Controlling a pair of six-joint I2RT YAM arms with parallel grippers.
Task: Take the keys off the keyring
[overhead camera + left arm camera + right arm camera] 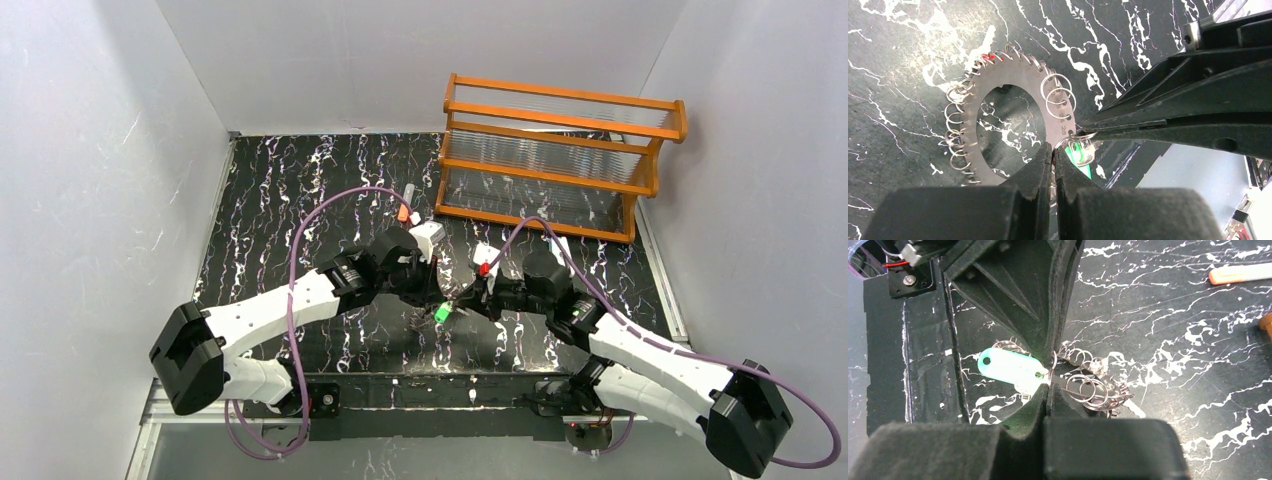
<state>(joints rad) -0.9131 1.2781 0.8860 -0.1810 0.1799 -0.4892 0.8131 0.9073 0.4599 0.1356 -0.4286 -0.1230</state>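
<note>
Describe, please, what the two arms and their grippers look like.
The left arm and the right arm have smooth white shells between chunky black joint housings. A left purple cable and a right purple cable loop loosely off them. The left gripper and the right gripper are matte black, each with two wedge-shaped fingers tapering to thin tips.

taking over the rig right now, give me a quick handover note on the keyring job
Left gripper: shut on the rim of the flat grey toothed metal keyring.
Right gripper: shut on the thin wire loop of the green plastic key, right beside the left's grip.
Done: no key is off yet; the green one looks attached at the rim.
Left: work the green key free, then the red key peeking out at the far rim. No third key is visible.
</note>
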